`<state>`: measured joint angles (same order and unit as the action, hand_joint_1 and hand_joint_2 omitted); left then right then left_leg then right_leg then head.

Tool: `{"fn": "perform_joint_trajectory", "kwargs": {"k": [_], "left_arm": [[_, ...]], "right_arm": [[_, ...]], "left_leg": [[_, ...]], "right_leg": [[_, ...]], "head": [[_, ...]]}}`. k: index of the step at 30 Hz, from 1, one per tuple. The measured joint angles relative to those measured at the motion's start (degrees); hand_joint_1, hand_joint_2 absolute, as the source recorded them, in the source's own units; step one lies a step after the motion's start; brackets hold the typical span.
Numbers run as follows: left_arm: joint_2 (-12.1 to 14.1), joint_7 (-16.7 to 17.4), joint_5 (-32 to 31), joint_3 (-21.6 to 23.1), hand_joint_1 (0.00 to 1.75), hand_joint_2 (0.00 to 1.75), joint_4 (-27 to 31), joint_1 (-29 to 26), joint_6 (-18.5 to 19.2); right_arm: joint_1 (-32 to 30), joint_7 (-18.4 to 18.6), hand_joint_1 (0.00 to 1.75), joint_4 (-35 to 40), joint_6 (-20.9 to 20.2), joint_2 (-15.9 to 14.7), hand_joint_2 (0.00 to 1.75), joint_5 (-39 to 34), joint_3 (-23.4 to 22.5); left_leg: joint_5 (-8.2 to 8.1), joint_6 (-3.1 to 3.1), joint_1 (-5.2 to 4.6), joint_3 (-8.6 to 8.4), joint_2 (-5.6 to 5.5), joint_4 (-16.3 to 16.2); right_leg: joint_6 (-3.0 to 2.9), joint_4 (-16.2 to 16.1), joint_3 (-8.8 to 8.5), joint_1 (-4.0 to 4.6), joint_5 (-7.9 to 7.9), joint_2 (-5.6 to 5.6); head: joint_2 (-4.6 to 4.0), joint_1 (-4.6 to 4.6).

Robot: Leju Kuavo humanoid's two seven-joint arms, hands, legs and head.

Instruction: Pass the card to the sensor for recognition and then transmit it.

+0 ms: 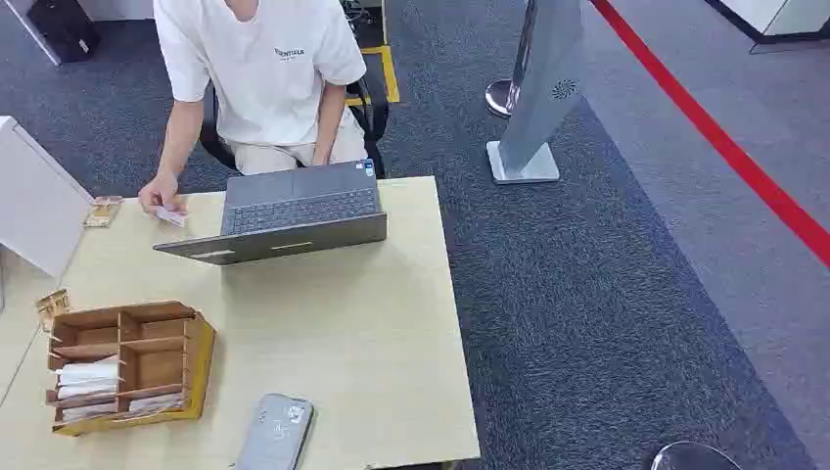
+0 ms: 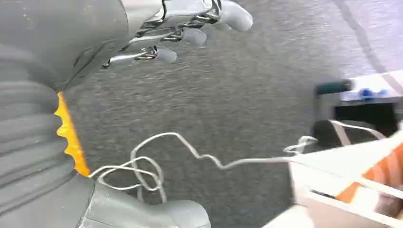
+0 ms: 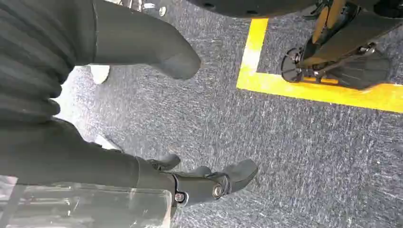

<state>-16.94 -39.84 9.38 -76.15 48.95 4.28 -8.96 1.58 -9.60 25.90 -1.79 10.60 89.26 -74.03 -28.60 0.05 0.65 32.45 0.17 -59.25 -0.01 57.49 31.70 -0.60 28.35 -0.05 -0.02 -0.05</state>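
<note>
A grey flat sensor device (image 1: pixel 276 431) lies at the table's front edge. Left of it stands a wooden compartment box (image 1: pixel 127 364) with stacks of white cards (image 1: pixel 88 377) in its slots. A person in a white T-shirt (image 1: pixel 259 73) sits behind an opened laptop (image 1: pixel 294 211), one hand resting on a small pale card (image 1: pixel 172 215) on the table. My left hand (image 2: pixel 142 28) hangs over grey carpet, fingers (image 2: pixel 190 35) and thumb (image 2: pixel 161 213) apart, holding nothing. My right hand (image 3: pixel 95 161) also hangs over carpet, thumb (image 3: pixel 164 54) and dark fingers (image 3: pixel 214 183) spread, empty.
The light wooden table (image 1: pixel 352 333) has a white box (image 1: pixel 34 201) at its left. A grey standing kiosk (image 1: pixel 538 93) rises on the carpet right of the table, beside a red barrier belt (image 1: pixel 724 147). A white cable (image 2: pixel 190 154) lies on the carpet. Yellow floor tape (image 3: pixel 304 88) marks the carpet.
</note>
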Motion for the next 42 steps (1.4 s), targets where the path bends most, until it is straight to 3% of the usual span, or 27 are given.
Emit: {"fn": "perform_joint_trajectory", "kwargs": {"k": [6, 15, 37, 42], "left_arm": [[-1.6, -0.4, -0.3, 4.0, 0.0, 1.75, 11.1, -3.0, -0.4], [-2.2, -0.4, -2.2, 13.9, 0.0, 1.75, 29.5, -8.1, -5.7], [2.1, -0.4, -29.3, 35.9, 0.0, 1.75, 61.4, -12.3, -22.5], [3.9, -0.4, -37.5, 39.0, 0.0, 1.75, 63.5, -9.9, -25.2]], "right_arm": [[0.0, 0.6, 0.0, 0.3, 0.0, 0.5, 1.75, 0.0, -0.3], [0.0, 1.0, 0.0, 0.7, -0.3, 0.9, 1.75, 0.0, -0.3], [-0.3, 1.5, 0.0, -1.6, -0.4, -0.5, 1.75, 0.0, 3.1], [-0.3, 1.7, 0.0, -2.7, -0.4, -1.5, 1.75, 0.0, 4.6]], "left_leg": [[0.0, 0.0, 0.02, -0.02, 0.0, 0.0], [0.02, -0.02, 0.04, -0.03, 0.0, 0.0], [0.03, -0.03, 0.04, -0.08, 0.01, 0.0], [0.03, -0.03, 0.04, -0.09, 0.01, 0.0]], "right_leg": [[-0.01, 0.0, 0.01, 0.02, 0.0, 0.01], [-0.02, 0.0, 0.0, 0.04, 0.0, 0.0], [-0.04, 0.0, -0.02, 0.04, -0.03, 0.02], [-0.05, 0.0, -0.03, 0.04, -0.04, 0.01]], "head": [[0.0, -0.02], [0.0, -0.04], [0.0, -0.02], [0.0, -0.02]]}}
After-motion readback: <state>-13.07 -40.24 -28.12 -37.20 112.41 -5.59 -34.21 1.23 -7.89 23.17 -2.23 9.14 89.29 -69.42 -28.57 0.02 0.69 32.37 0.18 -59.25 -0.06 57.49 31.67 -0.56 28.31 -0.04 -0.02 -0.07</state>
